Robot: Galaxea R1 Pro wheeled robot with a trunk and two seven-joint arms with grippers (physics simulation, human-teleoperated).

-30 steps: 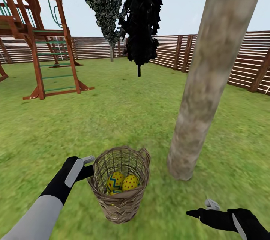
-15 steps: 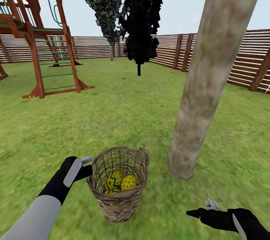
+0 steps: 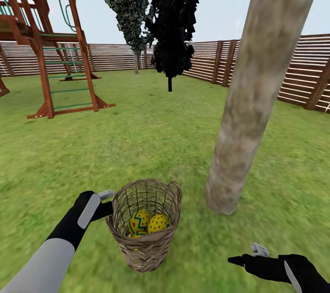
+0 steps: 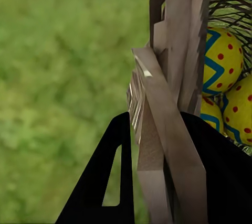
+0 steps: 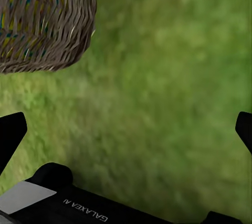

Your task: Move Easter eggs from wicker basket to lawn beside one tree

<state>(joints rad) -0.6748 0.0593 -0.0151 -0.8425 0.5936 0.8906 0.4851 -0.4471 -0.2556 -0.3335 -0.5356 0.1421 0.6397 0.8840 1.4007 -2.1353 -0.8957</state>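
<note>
The wicker basket (image 3: 146, 247) hangs slightly tilted above the lawn (image 3: 151, 146), just left of the thick pale tree (image 3: 243, 132) trunk. Inside lie yellow Easter eggs with red dots and blue zigzags: two (image 3: 140, 222) (image 3: 158, 223) show from the head, three (image 4: 220, 61) (image 4: 242, 111) (image 4: 211, 115) in the left wrist view. My left gripper (image 3: 110, 201) is shut on the basket's rim (image 4: 173, 77), one finger on each side of the weave. My right gripper (image 3: 245, 255) hangs open and empty over grass to the basket's right; its wrist view shows the basket's outer wall (image 5: 44, 19).
A wooden play frame (image 3: 55, 55) stands far left. A thin-trunked black-foliage tree (image 3: 170, 23) and a slatted fence (image 3: 284, 73) lie behind. Open grass spreads around the trunk's base and between basket and trunk.
The basket and my left gripper have shifted very slightly to the left. The right gripper has stayed where it was.
</note>
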